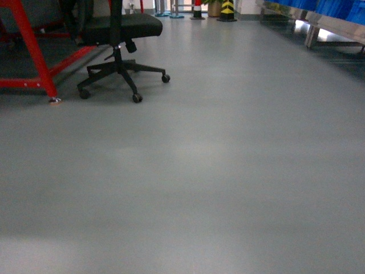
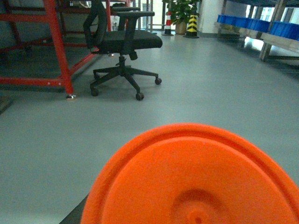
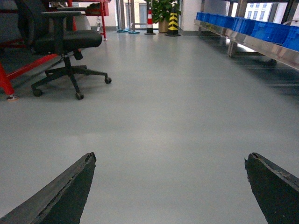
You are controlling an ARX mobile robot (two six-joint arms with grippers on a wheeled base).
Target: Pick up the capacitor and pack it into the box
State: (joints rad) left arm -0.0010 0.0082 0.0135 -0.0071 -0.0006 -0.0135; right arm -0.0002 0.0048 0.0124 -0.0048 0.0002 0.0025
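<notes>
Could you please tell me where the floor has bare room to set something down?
The grey floor lies bare from the black wheeled office chair and red metal frame across to the steel rack of blue plastic bins. It is crowded only around the chair's castors and the frame's foot.

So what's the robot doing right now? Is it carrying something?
Nothing is being packed yet. The views show mostly bare grey floor, with a black wheeled office chair and a red metal frame nearby. A round orange capacitor fills the bottom of the left wrist view; the left gripper holds it. The right gripper is open and empty. Blue plastic bins line a shelf on the right. No box is visible.
</notes>
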